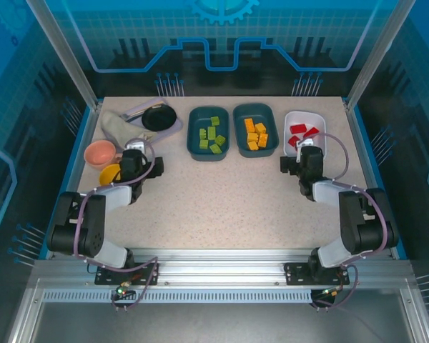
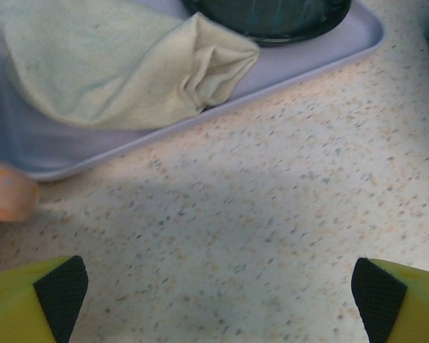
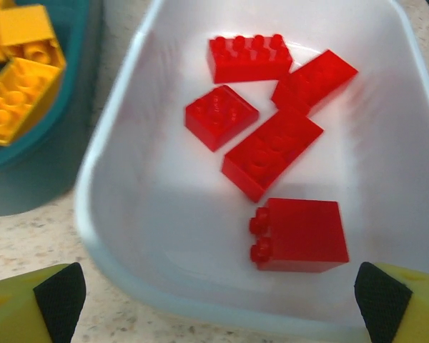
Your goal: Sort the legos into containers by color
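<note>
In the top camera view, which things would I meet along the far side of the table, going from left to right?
cloth → black dish → left teal tub holding green legos → right teal tub holding orange-yellow legos → white tub holding red legos

Clad in black and white along left arm (image 1: 86, 225) and right arm (image 1: 357, 225); looped with lilac cables (image 1: 345, 158); bolted through black base plates (image 1: 121, 271) onto a silver rail (image 1: 214, 268); finished in yellow fingers (image 2: 7, 307) with black textured pads (image 2: 61, 289).
</note>
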{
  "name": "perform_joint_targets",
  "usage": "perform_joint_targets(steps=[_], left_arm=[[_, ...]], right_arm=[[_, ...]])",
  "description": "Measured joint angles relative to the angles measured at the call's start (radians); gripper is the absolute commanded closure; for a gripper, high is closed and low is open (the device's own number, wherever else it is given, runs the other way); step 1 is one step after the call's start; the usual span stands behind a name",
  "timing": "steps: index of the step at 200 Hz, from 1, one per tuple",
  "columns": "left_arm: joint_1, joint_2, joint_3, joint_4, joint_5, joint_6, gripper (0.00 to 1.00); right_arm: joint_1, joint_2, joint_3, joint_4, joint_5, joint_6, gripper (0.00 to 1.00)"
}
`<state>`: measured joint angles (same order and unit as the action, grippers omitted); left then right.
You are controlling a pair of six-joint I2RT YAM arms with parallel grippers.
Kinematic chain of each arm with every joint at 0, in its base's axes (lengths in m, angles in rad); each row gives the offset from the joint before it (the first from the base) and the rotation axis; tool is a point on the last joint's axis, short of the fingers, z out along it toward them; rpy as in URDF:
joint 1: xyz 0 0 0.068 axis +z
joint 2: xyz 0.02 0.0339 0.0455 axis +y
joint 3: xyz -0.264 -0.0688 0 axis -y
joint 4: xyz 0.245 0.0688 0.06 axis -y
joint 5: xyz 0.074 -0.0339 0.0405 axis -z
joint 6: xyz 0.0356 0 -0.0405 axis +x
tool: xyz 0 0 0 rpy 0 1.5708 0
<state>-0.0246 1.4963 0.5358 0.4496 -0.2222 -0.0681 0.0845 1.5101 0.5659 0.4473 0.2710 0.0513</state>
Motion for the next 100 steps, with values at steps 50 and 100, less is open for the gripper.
perform_joint_targets(steps=[50, 100], left_arm=[[0.013, 0.007, -0.14, 0.269, 0.002, 0.0, 0.01], [0.007, 0.012, -0.14, 0.323, -0.001, 0.0, 0.01]], right_arm=[[-0.001, -0.022, -0.193, 0.31, -0.056, -0.011, 0.0], [-0.005, -0.019, -0.182, 0.329, -0.063, -0.011, 0.0]])
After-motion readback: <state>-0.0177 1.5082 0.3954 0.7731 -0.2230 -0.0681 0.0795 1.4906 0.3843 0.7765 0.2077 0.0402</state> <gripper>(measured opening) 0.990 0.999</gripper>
